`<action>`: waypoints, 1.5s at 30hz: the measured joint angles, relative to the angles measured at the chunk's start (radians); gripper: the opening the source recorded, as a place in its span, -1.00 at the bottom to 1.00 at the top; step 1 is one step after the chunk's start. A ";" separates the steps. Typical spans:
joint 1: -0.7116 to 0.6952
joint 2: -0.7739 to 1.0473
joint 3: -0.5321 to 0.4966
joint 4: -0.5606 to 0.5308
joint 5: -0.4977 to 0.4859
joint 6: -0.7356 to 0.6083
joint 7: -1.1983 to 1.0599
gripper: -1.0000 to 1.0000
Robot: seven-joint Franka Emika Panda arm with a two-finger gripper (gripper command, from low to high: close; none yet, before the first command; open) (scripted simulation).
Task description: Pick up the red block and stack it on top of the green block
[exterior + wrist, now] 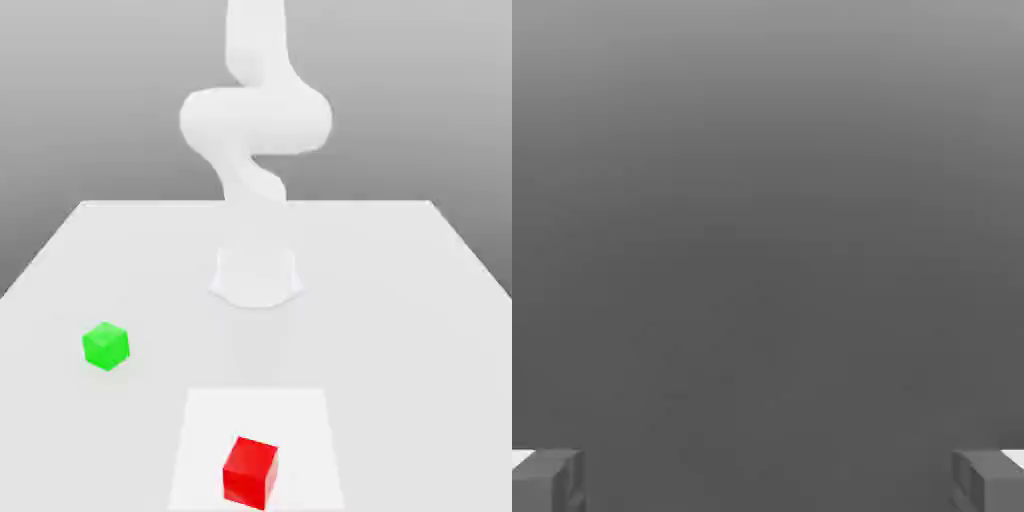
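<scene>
A red block (250,472) rests on the white table near its front edge, on a paler square patch (300,420). A green block (105,345) sits apart from it, farther back toward the exterior view's left. In the hand view my gripper (768,480) is open: two grey fingertips (552,480) stand far apart with nothing between them, only plain grey background beyond. The white arm (255,120) rises from its base (255,278) at the table's middle and leaves the picture at the top.
The white table (400,300) spreads wide around both blocks, with its back edge behind the arm's base. A plain grey backdrop lies beyond it.
</scene>
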 joint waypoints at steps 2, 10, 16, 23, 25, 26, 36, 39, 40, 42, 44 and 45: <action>-0.015 0.077 0.014 -0.015 -0.009 0.030 0.030 0.00; -0.061 0.369 0.053 -0.074 -0.043 0.144 0.146 0.00; -0.078 0.587 0.063 -0.117 -0.061 0.229 0.227 0.00; -0.080 0.838 0.062 -0.168 -0.042 0.330 0.293 0.00; -0.079 0.909 0.062 -0.175 -0.035 0.370 0.303 0.00; -0.077 0.945 0.059 -0.172 -0.038 0.397 0.309 0.00; -0.060 1.090 0.038 -0.152 -0.063 0.516 0.329 -1.00; -0.067 1.024 0.047 -0.162 -0.049 0.460 0.320 -1.00; -0.071 0.990 0.052 -0.168 -0.042 0.432 0.314 -1.00; -0.077 0.920 0.054 -0.182 -0.030 0.376 0.309 -1.00; -0.115 0.850 -0.003 -0.237 -0.041 0.360 0.376 -1.00; -0.141 0.817 -0.034 -0.267 -0.050 0.356 0.416 -1.00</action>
